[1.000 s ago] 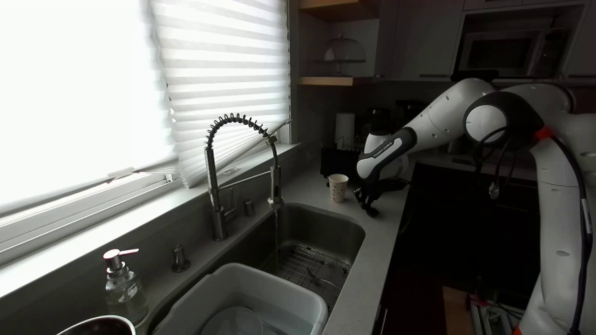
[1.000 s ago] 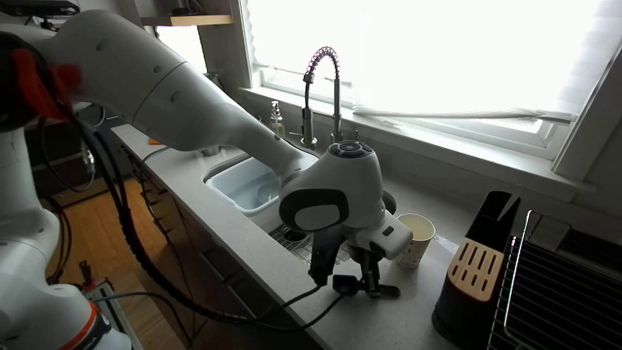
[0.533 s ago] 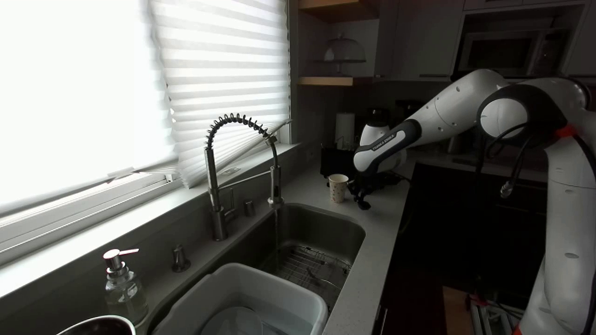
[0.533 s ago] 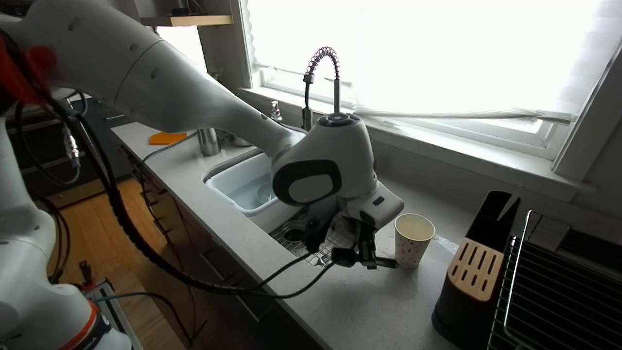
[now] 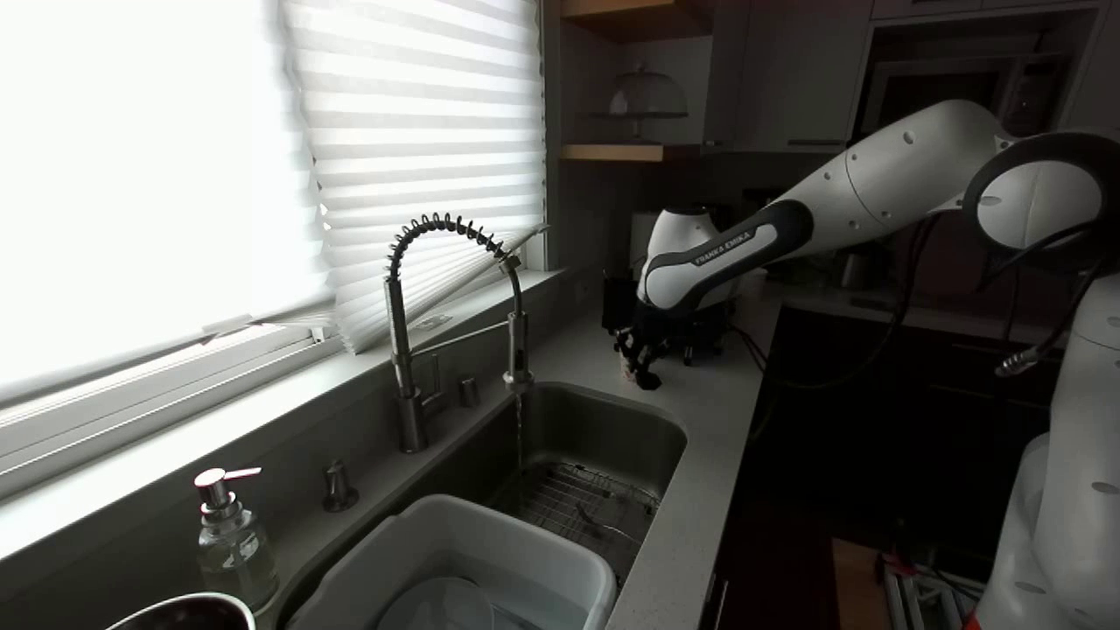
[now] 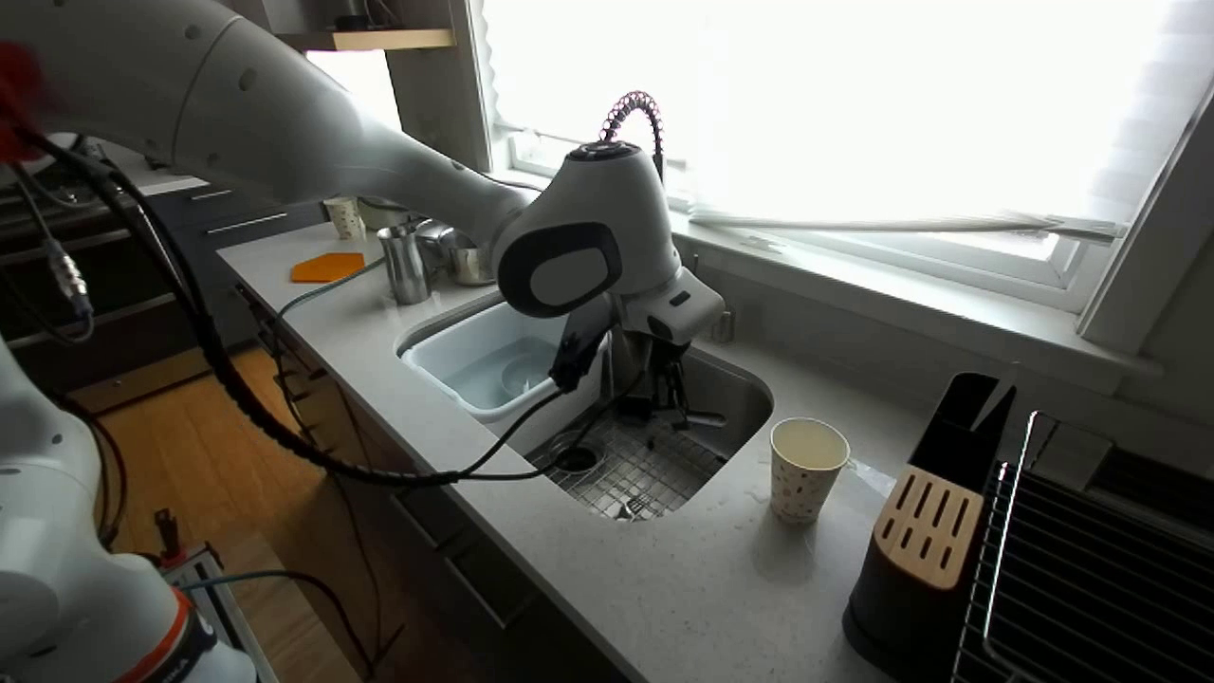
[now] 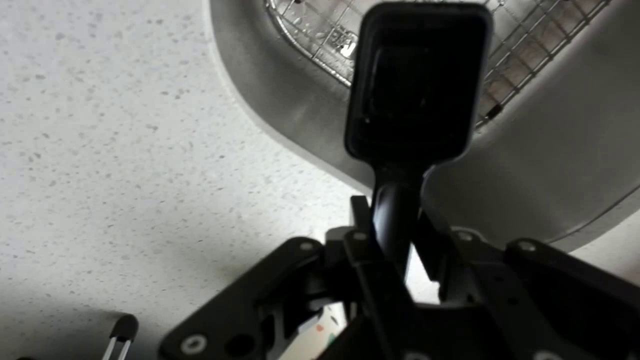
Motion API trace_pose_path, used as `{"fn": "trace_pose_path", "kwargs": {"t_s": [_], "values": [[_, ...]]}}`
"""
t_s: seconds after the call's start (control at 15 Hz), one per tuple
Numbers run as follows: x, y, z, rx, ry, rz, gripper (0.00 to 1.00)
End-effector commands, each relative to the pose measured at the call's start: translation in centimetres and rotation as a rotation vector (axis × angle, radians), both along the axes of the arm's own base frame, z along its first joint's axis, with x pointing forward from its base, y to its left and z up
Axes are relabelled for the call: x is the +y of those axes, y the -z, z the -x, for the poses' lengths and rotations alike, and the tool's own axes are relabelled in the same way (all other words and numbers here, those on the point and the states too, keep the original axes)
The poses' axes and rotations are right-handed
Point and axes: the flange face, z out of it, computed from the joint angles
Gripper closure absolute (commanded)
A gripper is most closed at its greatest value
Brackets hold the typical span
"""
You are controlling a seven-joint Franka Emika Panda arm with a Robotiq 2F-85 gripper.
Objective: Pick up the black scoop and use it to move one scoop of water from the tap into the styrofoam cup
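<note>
My gripper is shut on the handle of the black scoop. In the wrist view the scoop's square bowl points away over the sink; its inside is too dark to read. In the exterior views the gripper holds the scoop above the sink's end edge. The speckled cream cup stands upright on the counter, apart from the gripper. It is mostly hidden behind the gripper in an exterior view and partly in the wrist view. The tap runs a thin stream into the sink.
A white tub with water sits in the sink. A soap bottle stands by the window side. A knife block and a wire rack stand beyond the cup. A metal pitcher is at the far end.
My gripper has carried the scoop from over the counter beside the cup, up and across to the sink's end. The cup has stayed in place and the tap is still running.
</note>
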Motion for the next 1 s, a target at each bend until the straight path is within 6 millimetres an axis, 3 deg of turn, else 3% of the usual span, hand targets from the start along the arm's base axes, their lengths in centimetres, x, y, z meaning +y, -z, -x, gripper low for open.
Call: {"fn": "trace_pose_path", "kwargs": {"t_s": [0.0,0.13,0.53,0.6,0.93], "values": [[1.0,-0.2,-0.6,-0.013,0.002,-0.012,0.74],[2.4,-0.3,-1.3,-0.023,0.003,-0.025,0.74],[2.3,-0.3,-1.2,-0.024,0.010,-0.026,0.74],[2.3,-0.3,-1.2,-0.024,0.010,-0.026,0.94],[3.9,-0.6,-3.6,-0.158,-0.054,-0.091,0.94]]}}
